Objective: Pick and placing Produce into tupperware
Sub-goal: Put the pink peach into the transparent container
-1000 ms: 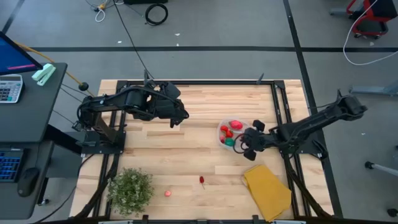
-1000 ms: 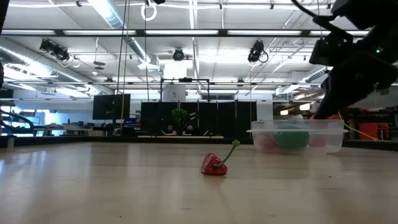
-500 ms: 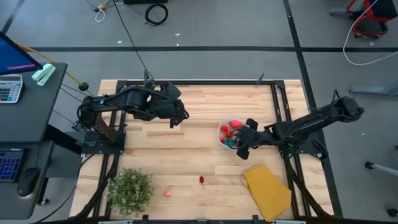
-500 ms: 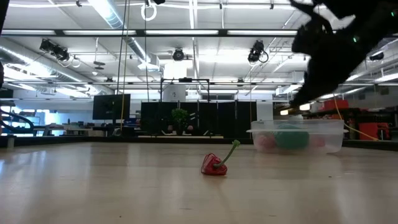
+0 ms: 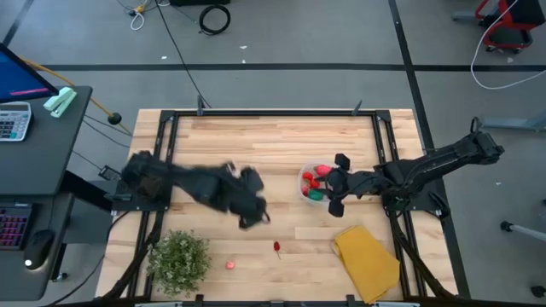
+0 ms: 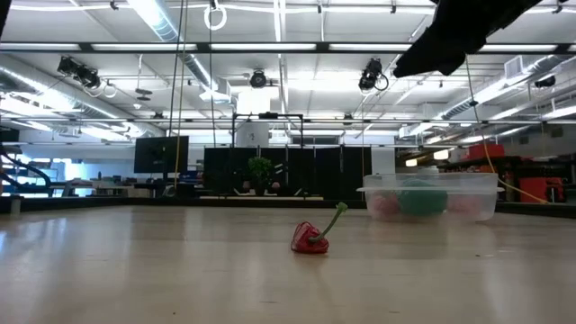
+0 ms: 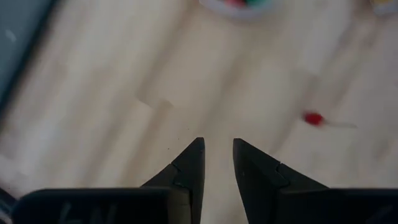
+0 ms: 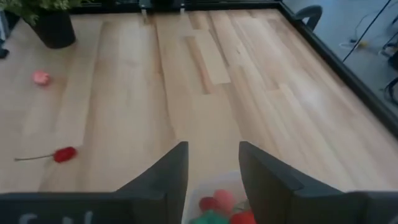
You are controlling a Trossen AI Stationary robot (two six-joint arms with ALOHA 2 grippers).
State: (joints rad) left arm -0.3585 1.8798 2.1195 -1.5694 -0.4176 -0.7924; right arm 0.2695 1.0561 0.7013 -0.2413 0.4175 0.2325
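2 dark arms work over the wooden table [image 5: 281, 145], the largest thing in the high view. The left arm reaches toward the table's middle, its left gripper [image 5: 249, 213] above bare wood between the leafy plant [image 5: 179, 258] and the tupperware [image 5: 305, 189]; its fingers [image 7: 193, 168] stand slightly apart with nothing between them. The right arm comes in from the right edge, and the right gripper [image 5: 336, 182] hangs at the container's right rim, its fingers [image 8: 168, 174] spread and empty. A yellow folded cloth [image 5: 367, 260] lies near the front right corner. The tupperware sits right of centre and holds several red pieces and 1 green one. Smallest are 2 loose pieces of produce near the front edge: a red pepper with a green stem [image 6: 311, 238] and, to its left, a pale pink piece [image 5: 230, 265] just beside the plant.
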